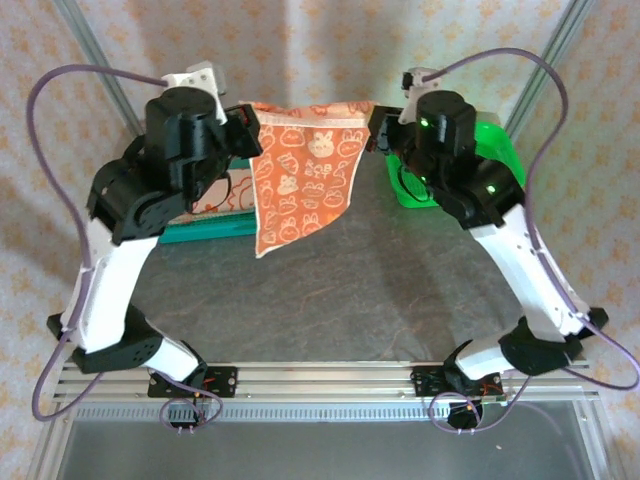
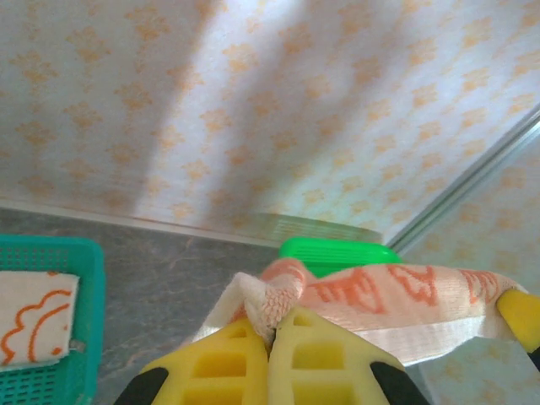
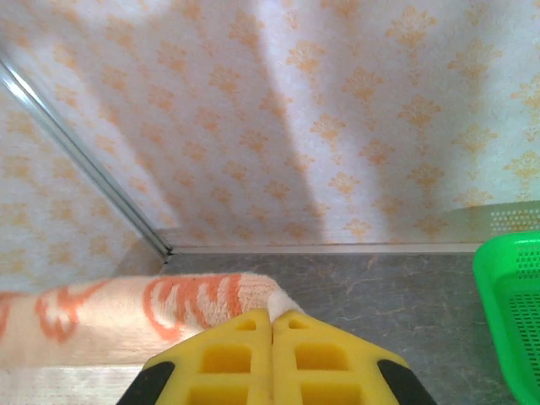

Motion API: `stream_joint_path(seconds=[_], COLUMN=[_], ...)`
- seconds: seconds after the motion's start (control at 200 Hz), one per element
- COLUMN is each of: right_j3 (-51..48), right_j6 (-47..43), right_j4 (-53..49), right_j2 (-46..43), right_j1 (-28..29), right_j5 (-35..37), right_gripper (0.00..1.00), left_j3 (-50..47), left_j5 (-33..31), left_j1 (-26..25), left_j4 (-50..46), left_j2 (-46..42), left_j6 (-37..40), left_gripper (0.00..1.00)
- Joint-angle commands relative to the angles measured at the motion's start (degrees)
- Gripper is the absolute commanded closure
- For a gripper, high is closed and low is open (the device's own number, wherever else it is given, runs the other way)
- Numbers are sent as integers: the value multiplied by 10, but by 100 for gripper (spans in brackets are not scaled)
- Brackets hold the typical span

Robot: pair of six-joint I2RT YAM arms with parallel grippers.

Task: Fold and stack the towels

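Observation:
An orange towel (image 1: 305,175) with white cartoon prints hangs in the air between both arms, stretched along its top edge, its lower corner drooping toward the table. My left gripper (image 1: 248,122) is shut on the towel's left top corner (image 2: 274,305), the yellow fingers (image 2: 219,364) pinching the bunched cloth. My right gripper (image 1: 380,125) is shut on the right top corner (image 3: 283,302), with the towel's cream and orange edge (image 3: 126,316) running off to the left. Another towel (image 2: 34,325), cream side up, lies in the teal basket.
A teal basket (image 1: 205,230) stands at the back left, partly behind the left arm. A green basket (image 1: 495,150) stands at the back right behind the right arm. Grey tabletop (image 1: 340,300) lies under the hanging towel. Patterned walls close in the back.

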Motion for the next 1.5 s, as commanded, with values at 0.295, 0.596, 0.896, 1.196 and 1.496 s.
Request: stream_joint_path(seconds=[0.295, 0.596, 0.896, 1.196, 1.496], right_j3=[-28, 5, 143, 202, 194], right_j6=[65, 69, 65, 75, 73], right_j4=[-57, -47, -34, -41, -32], right_j2=[-32, 99, 324, 435, 362], right_j1=[3, -80, -146, -175, -175], right_j5=[28, -28, -113, -144, -144], right_gripper=[100, 100, 100, 100, 100], left_j3=[-75, -54, 42, 49, 53], left_j5=[-30, 77, 152, 172, 196], left_j1=[-21, 80, 167, 197, 199], left_j4=[3, 18, 33, 43, 53], left_j2=[-17, 121, 327, 398, 327], left_j6=[-46, -15, 31, 46, 23], left_gripper=[100, 100, 100, 100, 100])
